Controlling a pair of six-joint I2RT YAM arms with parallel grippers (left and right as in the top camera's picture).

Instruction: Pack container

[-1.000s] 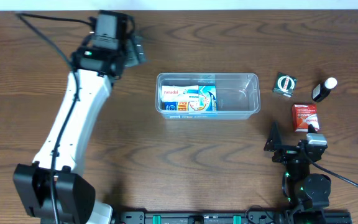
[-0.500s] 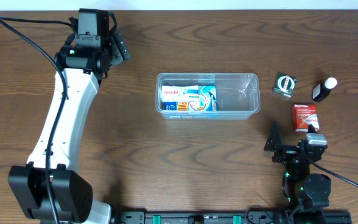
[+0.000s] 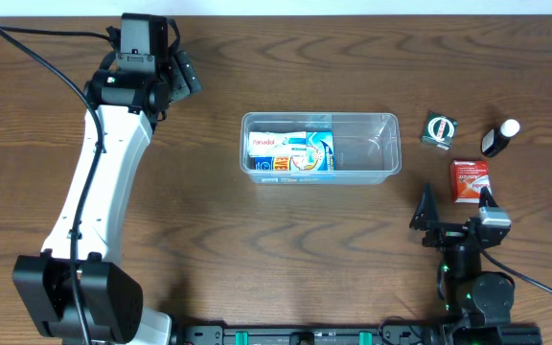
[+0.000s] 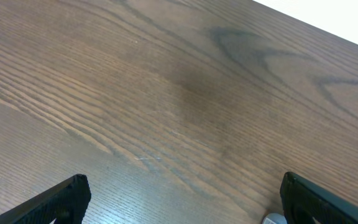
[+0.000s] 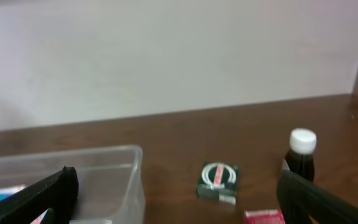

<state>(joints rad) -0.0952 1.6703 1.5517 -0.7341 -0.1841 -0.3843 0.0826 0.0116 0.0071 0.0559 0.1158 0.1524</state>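
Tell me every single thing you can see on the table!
container: one, clear, middle of the table
boxes: count unclear, white, blue and orange, in the container's left half
green box: one, green with a round mark, right of the container
bottle: one, dark with white cap, far right
red box: one, red, nearer than the green box
table: one, brown wood, under everything
left gripper: one, black, open, far left
right gripper: one, black, open, near the red box
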